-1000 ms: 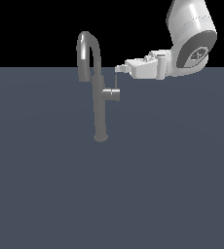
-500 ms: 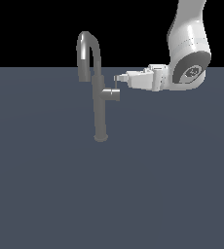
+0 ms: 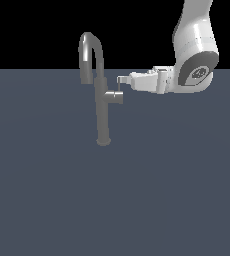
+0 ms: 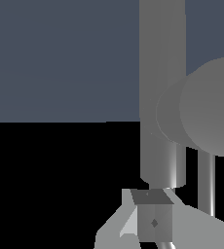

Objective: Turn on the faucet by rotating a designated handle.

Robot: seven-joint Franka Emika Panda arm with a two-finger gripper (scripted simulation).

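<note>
Exterior view: the end effector (image 3: 121, 80) has closed in on the handle (image 3: 120, 87); its opening cannot be told.

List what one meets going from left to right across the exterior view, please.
Tall grey metal faucet with arched spout → thin short grey rod-like handle on its stubby cylinder → white gripper → bulky white robot arm.

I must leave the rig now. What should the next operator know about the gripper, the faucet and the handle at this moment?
Gripper: held sideways at the handle, carrying nothing; the pictures do not settle whether it is open or shut.
Faucet: upright on the grey floor, spout arched toward the exterior view's left.
Handle: thin rod up from the side cylinder, fingertips right at its top; contact unclear.
Done: approach.
Left: rotate the handle.
</note>
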